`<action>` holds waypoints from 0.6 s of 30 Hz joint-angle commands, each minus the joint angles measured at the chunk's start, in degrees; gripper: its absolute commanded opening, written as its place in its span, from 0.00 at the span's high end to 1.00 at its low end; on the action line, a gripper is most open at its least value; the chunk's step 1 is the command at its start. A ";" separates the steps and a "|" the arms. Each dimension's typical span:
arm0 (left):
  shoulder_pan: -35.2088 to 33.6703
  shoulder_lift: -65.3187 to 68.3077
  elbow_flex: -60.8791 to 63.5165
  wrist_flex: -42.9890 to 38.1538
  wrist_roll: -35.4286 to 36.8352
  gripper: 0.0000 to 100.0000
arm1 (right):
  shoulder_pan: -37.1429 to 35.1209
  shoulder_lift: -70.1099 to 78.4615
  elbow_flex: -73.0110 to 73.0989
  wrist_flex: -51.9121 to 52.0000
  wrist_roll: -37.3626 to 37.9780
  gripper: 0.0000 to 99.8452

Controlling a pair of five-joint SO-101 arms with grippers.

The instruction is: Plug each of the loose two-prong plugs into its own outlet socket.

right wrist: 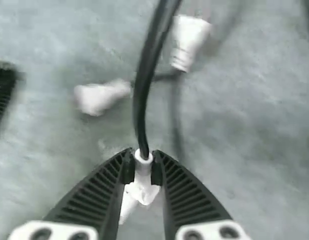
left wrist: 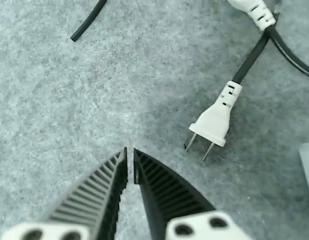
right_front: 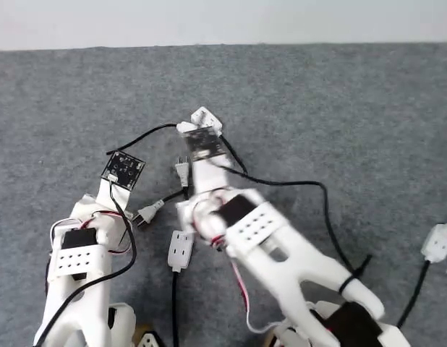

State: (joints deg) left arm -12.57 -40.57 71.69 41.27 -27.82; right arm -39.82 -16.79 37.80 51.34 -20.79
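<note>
Three white plugs show on the grey mat (right_front: 354, 108). The right gripper (right wrist: 140, 152) is clamped on the held plug (right wrist: 139, 187), over the middle of the mat. Two loose plugs (right_front: 181, 171) lie mid-mat, one just ahead of the left gripper (left wrist: 129, 150), whose fingers are together and empty. Two sockets (right_front: 180, 249) lie by the near and right edges.

The grey, carpet-like bench (right_front: 354, 108) fills the frame. On it lie a centre plug (right_front: 181, 171), a lower plug (right_front: 148, 212) to its left, an outlet socket (right_front: 180, 250) below, and a second socket (right_front: 437, 243) at the right edge.
</note>
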 commanded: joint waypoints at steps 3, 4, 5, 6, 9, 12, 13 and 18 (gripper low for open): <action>-0.35 -1.14 -0.40 -1.05 -0.88 0.98 | 15.96 -1.10 -2.11 5.93 6.33 0.99; -0.26 -1.14 -0.40 -1.05 -0.88 0.98 | 18.24 0.48 -2.46 6.20 7.12 0.99; -0.26 -1.14 -0.40 -1.05 -0.88 0.98 | 20.18 2.24 -2.64 6.20 7.82 0.99; -0.26 -1.14 -0.40 -1.14 -0.88 0.98 | 21.49 4.26 -3.08 6.20 8.62 0.99; -0.26 -1.05 -0.40 -1.14 -0.88 0.98 | 22.90 11.21 -4.22 7.96 12.31 0.99; -0.18 -1.05 -0.40 -1.23 -0.97 0.98 | 23.25 16.92 -7.12 10.15 16.53 0.98; -0.18 -1.05 -0.40 -1.23 -0.97 0.98 | 23.69 17.89 -8.70 11.03 16.97 0.96; -0.18 -1.05 -0.40 -1.05 -2.64 0.98 | 26.68 18.95 -14.24 11.91 17.23 0.87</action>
State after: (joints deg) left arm -12.57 -40.57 71.69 41.27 -29.23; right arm -15.12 2.46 28.66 62.33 -4.35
